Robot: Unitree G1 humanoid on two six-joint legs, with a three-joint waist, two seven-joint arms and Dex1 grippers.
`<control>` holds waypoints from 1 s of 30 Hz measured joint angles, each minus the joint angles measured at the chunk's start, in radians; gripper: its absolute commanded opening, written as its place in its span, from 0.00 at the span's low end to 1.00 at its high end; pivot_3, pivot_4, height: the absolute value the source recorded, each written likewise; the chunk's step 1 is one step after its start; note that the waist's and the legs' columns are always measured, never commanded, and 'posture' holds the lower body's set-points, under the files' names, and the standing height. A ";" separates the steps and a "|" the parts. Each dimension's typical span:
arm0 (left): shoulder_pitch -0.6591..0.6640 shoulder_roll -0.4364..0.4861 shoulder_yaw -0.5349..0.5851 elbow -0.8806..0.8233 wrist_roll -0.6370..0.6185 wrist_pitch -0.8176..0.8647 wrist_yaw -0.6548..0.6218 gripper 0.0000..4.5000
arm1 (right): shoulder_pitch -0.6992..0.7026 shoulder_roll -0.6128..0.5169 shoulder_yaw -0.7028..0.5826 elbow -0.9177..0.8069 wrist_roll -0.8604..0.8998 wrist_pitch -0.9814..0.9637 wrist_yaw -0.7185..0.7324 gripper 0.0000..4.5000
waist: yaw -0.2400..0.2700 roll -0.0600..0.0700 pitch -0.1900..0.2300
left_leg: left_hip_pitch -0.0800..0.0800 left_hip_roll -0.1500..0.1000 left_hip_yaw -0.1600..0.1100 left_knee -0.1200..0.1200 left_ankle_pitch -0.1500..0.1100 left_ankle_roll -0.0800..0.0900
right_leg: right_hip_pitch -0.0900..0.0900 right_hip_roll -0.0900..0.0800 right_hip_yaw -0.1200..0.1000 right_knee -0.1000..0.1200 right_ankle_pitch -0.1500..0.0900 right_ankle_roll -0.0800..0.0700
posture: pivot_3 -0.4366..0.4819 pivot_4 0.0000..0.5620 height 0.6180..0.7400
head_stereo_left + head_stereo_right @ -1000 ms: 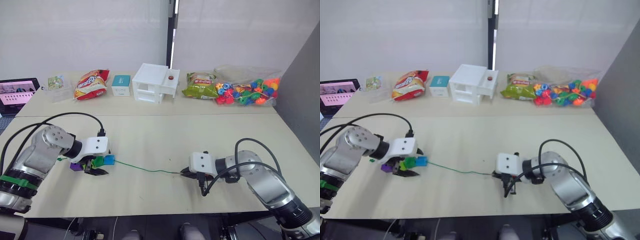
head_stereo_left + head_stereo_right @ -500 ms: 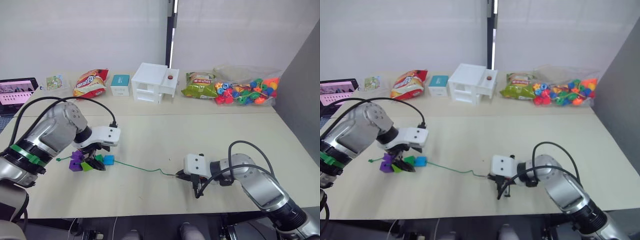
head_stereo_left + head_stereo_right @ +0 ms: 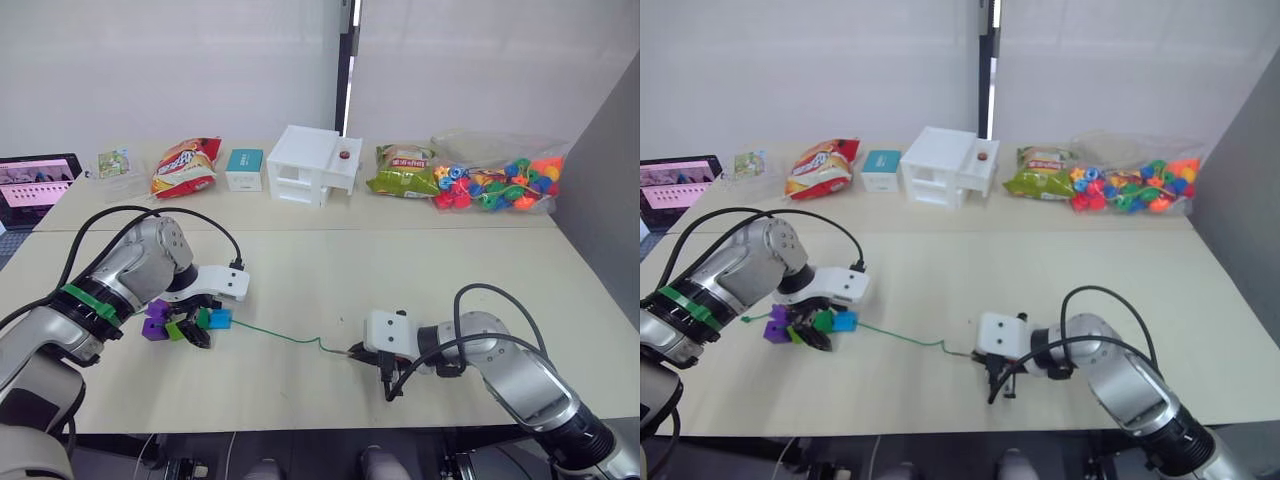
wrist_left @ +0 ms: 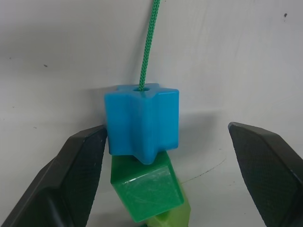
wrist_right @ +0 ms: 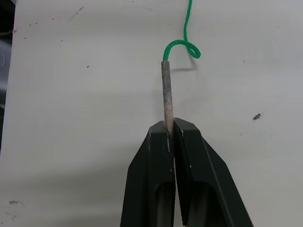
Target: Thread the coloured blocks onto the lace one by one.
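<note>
The left gripper [image 4: 165,156] stands released, its two matte black fingers [image 4: 75,175] spread wide to either side of the coloured blocks [image 3: 185,322], which lie in a short row on the pale, faintly scuffed table [image 3: 330,270]. Between the fingers sits the blue block [image 4: 142,120], of smooth glossy plastic with a notched, star-like outline and a round hole in its face; one finger touches its side, the other is well apart. Just behind it, nearer the wrist, is the dark green block [image 4: 147,191], a plain cube with fine scratches, and a light green block [image 3: 176,330] and purple blocks [image 3: 154,322] follow beyond it. The lace [image 4: 147,45], a thin braided green cord, enters the hole of the blue block and runs away from the left gripper across the table toward the right gripper [image 5: 169,130]. There it curls into a small loop [image 5: 182,47] and ends in a stiff, dull brown-grey tip [image 5: 166,94]. The right gripper is clenched on the near end of that tip, its black fingers pressed together.
</note>
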 measured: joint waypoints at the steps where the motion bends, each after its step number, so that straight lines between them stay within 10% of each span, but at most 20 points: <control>1: 0.000 -0.005 0.002 0.002 0.005 -0.002 0.000 0.95 | 0.004 0.000 0.000 -0.004 0.000 0.002 -0.005 0.00 | 0.001 0.000 0.000 | 0.000 0.000 0.000 0.000 0.000 0.000 | 0.000 0.000 0.000 0.000 0.000 0.000 | 0.48 0.27 1.00; 6: 0.001 -0.016 0.008 0.004 0.014 0.000 0.000 0.95 | 0.011 0.000 0.000 -0.017 0.001 0.023 -0.014 0.00 | 0.005 0.000 0.000 | 0.001 0.000 0.000 0.001 0.000 0.000 | 0.001 0.000 0.000 0.001 0.000 0.000 | 0.48 0.27 1.00; 16: 0.014 -0.026 0.011 -0.022 0.009 0.012 0.008 0.29 | 0.018 0.000 0.000 -0.027 0.001 0.037 -0.022 0.00 | -0.001 0.000 0.000 | 0.001 0.000 0.000 0.001 0.000 0.000 | 0.001 0.000 0.000 0.001 0.000 0.000 | 0.48 0.27 1.00; 30: 0.050 -0.009 0.048 -0.021 0.015 -0.043 0.007 0.29 | 0.121 -0.149 -0.106 0.008 0.003 -0.011 -0.010 0.00 | -0.005 0.001 0.000 | 0.002 0.000 0.000 0.001 -0.001 0.001 | 0.001 0.000 0.000 0.002 0.000 0.000 | 0.48 0.27 1.00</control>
